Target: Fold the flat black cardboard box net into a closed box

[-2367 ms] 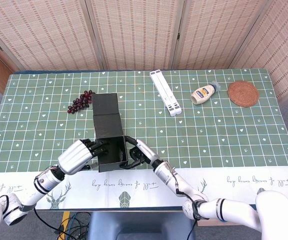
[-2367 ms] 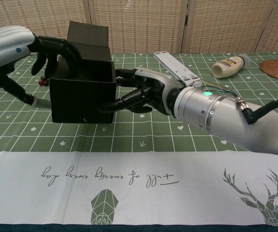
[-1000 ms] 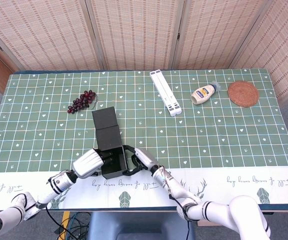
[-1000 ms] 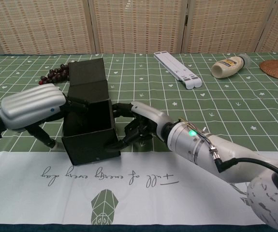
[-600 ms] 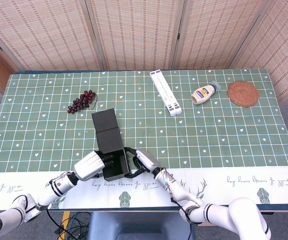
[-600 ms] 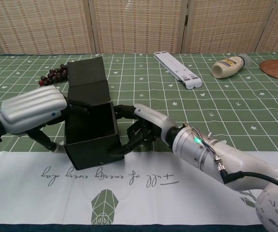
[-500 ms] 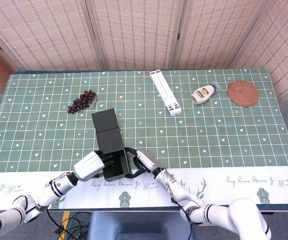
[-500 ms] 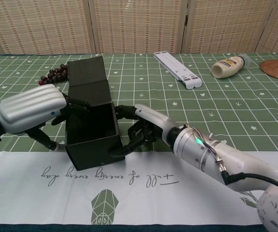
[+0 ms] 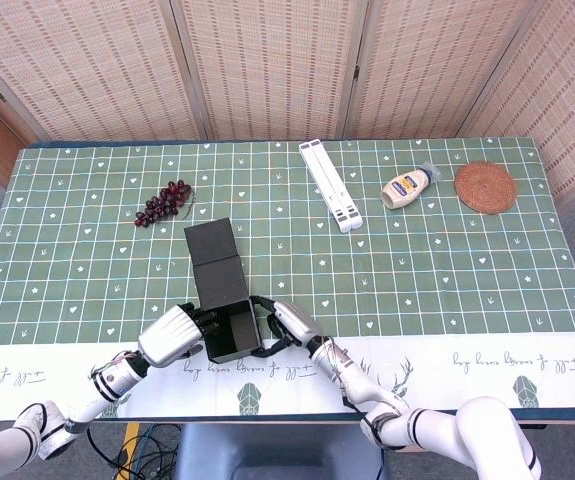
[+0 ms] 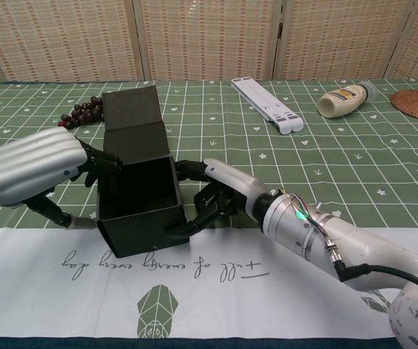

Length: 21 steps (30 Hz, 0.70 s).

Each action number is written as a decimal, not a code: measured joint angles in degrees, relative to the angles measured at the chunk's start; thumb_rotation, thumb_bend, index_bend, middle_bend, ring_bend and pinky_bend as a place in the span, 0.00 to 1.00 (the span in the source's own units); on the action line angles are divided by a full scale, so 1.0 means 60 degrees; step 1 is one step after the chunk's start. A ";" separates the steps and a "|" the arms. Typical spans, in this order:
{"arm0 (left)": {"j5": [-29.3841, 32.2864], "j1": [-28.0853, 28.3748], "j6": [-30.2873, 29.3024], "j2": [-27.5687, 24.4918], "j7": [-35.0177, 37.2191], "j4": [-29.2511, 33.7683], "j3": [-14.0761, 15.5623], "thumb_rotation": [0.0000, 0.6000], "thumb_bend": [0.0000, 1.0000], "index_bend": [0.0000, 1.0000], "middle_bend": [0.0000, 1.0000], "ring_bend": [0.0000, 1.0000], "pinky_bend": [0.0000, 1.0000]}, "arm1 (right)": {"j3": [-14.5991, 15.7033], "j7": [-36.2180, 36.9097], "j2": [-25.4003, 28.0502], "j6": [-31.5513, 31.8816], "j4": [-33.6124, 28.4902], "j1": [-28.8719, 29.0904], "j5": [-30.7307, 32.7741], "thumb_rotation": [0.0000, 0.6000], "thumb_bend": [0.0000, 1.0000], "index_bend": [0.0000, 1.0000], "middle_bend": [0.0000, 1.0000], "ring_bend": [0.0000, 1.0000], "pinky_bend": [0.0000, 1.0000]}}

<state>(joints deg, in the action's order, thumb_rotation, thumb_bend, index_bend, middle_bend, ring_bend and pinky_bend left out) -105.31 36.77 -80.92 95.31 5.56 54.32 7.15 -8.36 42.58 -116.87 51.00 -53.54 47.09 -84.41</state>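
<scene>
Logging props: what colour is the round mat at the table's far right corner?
Reddish-brown woven mat, clearest in the head view.

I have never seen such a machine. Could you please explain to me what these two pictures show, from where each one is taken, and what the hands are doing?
This is a robot with two arms, each ending in a mechanical hand with fingers. Both pictures come from its own cameras: the head view looks down on the whole table, and the chest view looks across it from low down.

In front of the robot stands a black cardboard box, partly folded: its walls are up, its top is open, and the lid flap slopes up behind it. The left hand touches the box's left wall with its fingertips. The right hand presses against the right wall, its fingers around the near corner.

Also on the green cloth are a bunch of dark grapes, a white folding stand, a squeeze bottle lying on its side, and a round woven coaster.
</scene>
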 measured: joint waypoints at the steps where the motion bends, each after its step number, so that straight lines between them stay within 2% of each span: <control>1: 0.0014 -0.0005 0.0056 -0.0035 -0.0055 0.0092 0.0008 1.00 0.11 0.49 0.45 0.56 0.61 | 0.0006 -0.0014 0.0002 0.0006 -0.0002 -0.0001 -0.0007 1.00 0.12 0.33 0.39 0.80 1.00; 7: 0.0111 -0.0061 0.0341 -0.0217 -0.0321 0.0629 0.0037 1.00 0.11 0.50 0.45 0.56 0.61 | 0.0030 -0.0060 0.0018 0.0005 -0.0043 -0.0017 -0.0009 1.00 0.12 0.33 0.39 0.80 1.00; 17: 0.0028 -0.0047 0.0467 0.0014 -0.0258 0.0455 0.0059 1.00 0.11 0.52 0.47 0.56 0.60 | 0.0095 -0.0120 0.0078 0.0022 -0.0133 -0.0053 -0.0046 1.00 0.12 0.33 0.39 0.80 1.00; 21: -0.0041 -0.0025 0.0461 0.0104 -0.0267 0.0345 0.0065 1.00 0.11 0.56 0.49 0.56 0.60 | 0.0103 -0.0112 0.0083 0.0018 -0.0159 -0.0051 -0.0057 1.00 0.12 0.33 0.39 0.80 1.00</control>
<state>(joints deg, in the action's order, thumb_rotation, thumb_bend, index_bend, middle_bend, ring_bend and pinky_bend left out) -105.56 36.62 -78.15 95.93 3.96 56.39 7.54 -7.75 41.91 -116.37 51.10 -54.49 46.79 -84.75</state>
